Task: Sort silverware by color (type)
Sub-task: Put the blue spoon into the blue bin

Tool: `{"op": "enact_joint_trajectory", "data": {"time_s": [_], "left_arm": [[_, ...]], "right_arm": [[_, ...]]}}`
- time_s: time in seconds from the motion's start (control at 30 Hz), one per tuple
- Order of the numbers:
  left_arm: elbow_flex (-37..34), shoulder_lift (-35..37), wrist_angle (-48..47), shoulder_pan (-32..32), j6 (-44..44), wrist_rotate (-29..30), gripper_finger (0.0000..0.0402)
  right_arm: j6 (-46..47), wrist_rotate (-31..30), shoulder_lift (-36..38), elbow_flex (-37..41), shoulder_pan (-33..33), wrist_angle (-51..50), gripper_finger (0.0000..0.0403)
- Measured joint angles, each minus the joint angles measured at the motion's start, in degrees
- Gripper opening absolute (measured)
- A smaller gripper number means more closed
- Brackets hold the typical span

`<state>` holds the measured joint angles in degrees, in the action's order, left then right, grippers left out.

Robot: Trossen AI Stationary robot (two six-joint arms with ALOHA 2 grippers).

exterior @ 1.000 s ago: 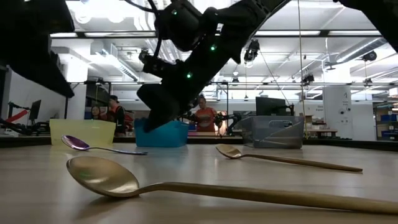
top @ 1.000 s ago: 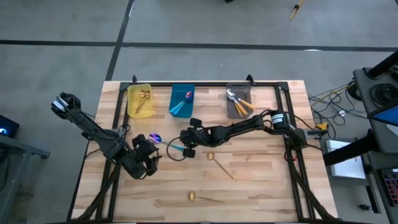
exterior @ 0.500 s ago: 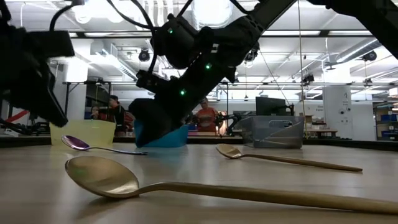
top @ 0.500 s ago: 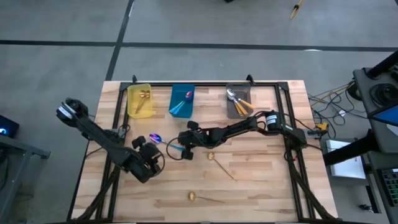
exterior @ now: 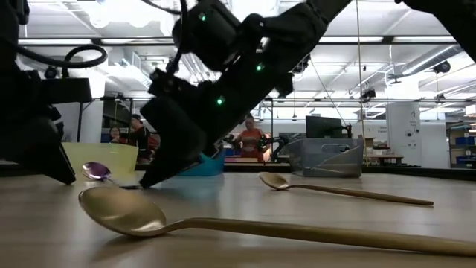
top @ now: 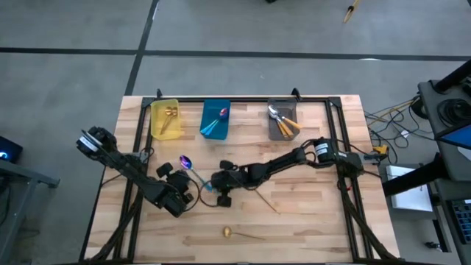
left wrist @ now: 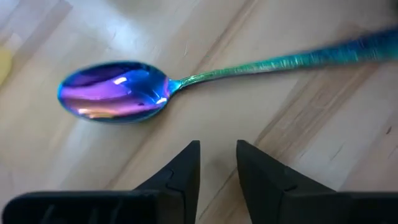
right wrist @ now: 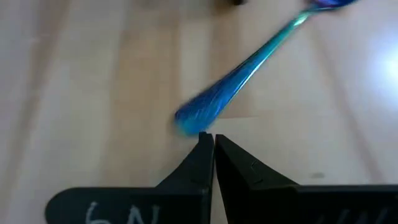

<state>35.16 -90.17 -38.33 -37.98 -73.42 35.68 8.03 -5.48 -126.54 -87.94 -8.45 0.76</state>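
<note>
A purple spoon with a teal handle lies flat on the wooden table, its bowl [left wrist: 115,99] toward the far left and its handle [right wrist: 249,65] running toward the right. My left gripper [left wrist: 217,152] hovers low just short of the bowl, open by a narrow gap with nothing between the fingers. My right gripper [right wrist: 208,143] is shut, with its tips down at the table by the handle's free end [right wrist: 189,121]. In the high view the left gripper [top: 182,195] and the right gripper [top: 219,185] flank the spoon [top: 195,171]. My right gripper's shut fingertips [right wrist: 204,138] come slanting down from the table's right side and stand right at the teal handle's free end. I cannot tell whether they touch it. The spoon lies flat on the table.
Two gold spoons lie on the table, one in the middle [top: 261,195] and one near the front edge [top: 239,233]. Along the far edge stand a yellow bin [top: 165,118], a blue bin [top: 215,119] and a grey bin [top: 282,120], each holding spoons.
My right gripper has gone down and toward the table's near left, and now stands at the end of the teal handle. My left gripper has tipped downward and sunk toward the table beside the purple bowl.
</note>
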Motion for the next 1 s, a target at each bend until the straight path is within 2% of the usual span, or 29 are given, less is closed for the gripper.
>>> {"op": "enact_joint_trajectory", "data": {"time_s": [0.2, 0.4, 0.5, 0.6, 0.7, 0.73, 0.8, 1.0], "left_arm": [[0.7, 4.3, -1.5, -0.3, -0.8, -5.2, 0.0079], [3.1, 10.4, -2.9, 0.8, -3.3, -4.2, 0.0078], [4.2, 13.3, -3.0, 3.0, -8.5, -7.0, 0.0078], [4.6, 15.5, -2.9, 5.5, -14.0, -12.2, 0.0078], [4.7, 16.5, -3.1, 7.3, -19.5, -13.2, 0.0078], [4.7, 16.6, -3.0, 7.8, -20.5, -12.8, 0.0078], [4.7, 16.5, -3.0, 8.7, -23.1, -11.7, 0.0078], [4.6, 14.7, -3.0, 12.7, -34.2, -10.2, 0.0078]], "right_arm": [[-0.5, -0.1, 0.0, -2.1, -3.1, 1.1, 0.0009], [-8.3, -11.1, 2.5, -2.6, -3.6, -6.8, 0.0009], [-11.0, -20.7, 5.4, -2.7, -3.8, -15.5, 0.0009], [-11.6, -33.3, 7.8, -2.3, -3.9, -25.9, 0.0009], [-8.7, -44.0, 10.3, 0.2, -3.5, -34.0, 0.0009], [-6.3, -45.9, 11.5, 1.3, -3.3, -36.7, 0.0009], [-3.9, -47.4, 14.5, 4.7, -2.7, -41.5, 0.0009], [-6.1, -48.6, 26.8, 15.8, 0.1, -41.8, 0.0009]]}}
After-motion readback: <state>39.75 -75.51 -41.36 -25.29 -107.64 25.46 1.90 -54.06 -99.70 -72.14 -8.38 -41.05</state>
